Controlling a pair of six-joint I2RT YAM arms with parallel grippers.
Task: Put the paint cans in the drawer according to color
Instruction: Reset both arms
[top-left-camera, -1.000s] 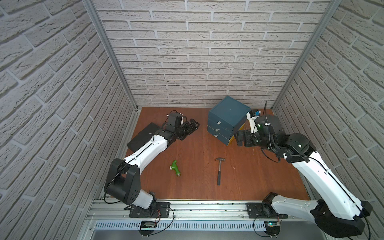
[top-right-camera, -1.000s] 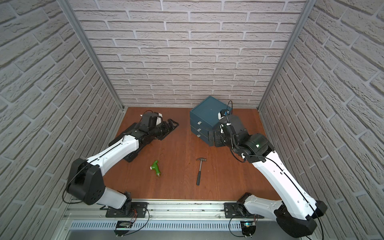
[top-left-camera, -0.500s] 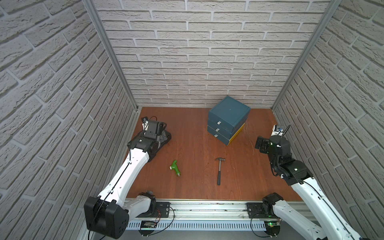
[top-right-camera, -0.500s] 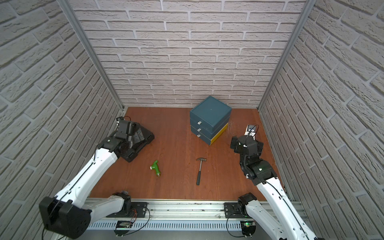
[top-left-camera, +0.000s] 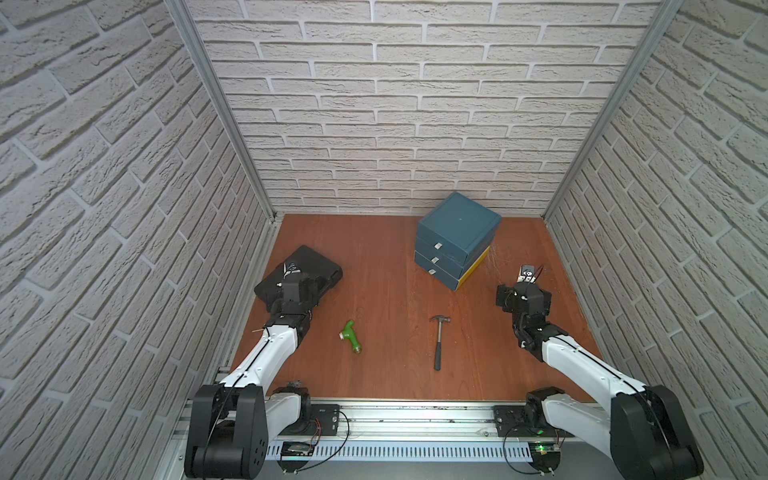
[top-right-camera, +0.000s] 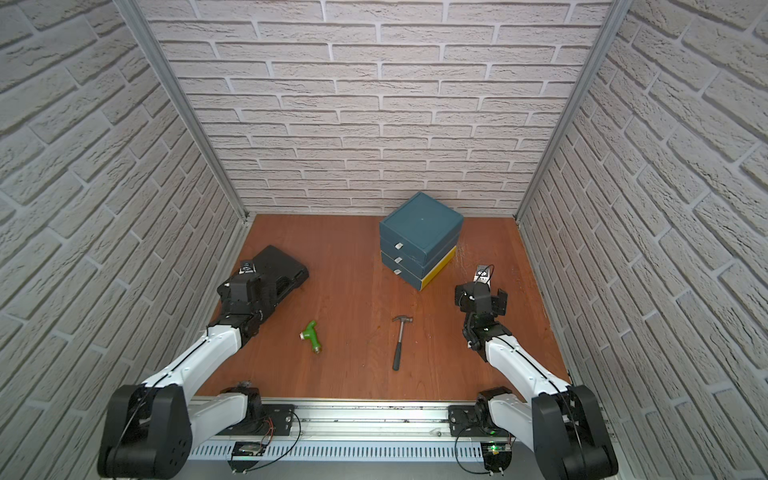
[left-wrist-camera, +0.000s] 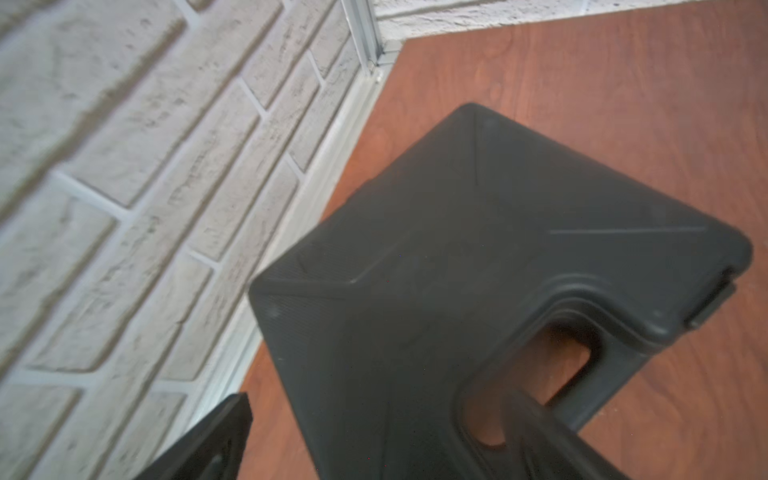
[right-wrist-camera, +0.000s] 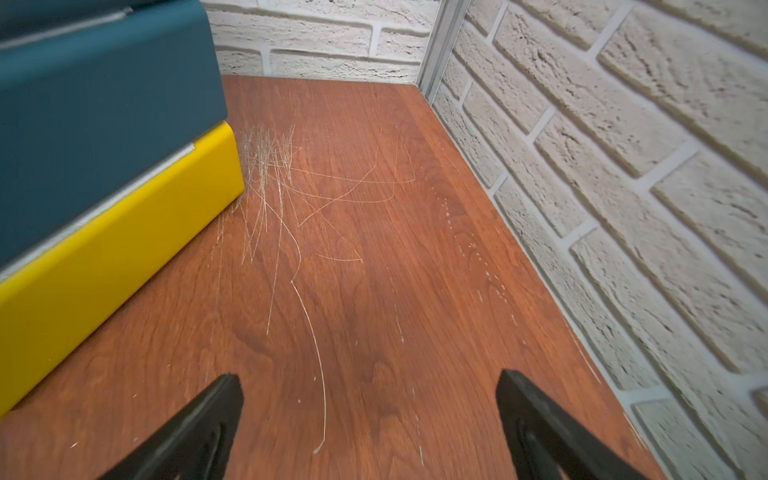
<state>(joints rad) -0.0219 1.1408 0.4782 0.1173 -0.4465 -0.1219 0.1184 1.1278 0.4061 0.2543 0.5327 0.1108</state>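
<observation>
No paint cans visible; closed drawer lies nearer right end effector, spread like left end effector.

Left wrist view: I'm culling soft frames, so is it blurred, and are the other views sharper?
Left wrist view: soft throughout, the white brick wall smeared, the black plastic case dim. Right wrist view: crisp, fine scratches on the brown wooden tabletop legible. Both top views: sharp, evenly lit.
</observation>
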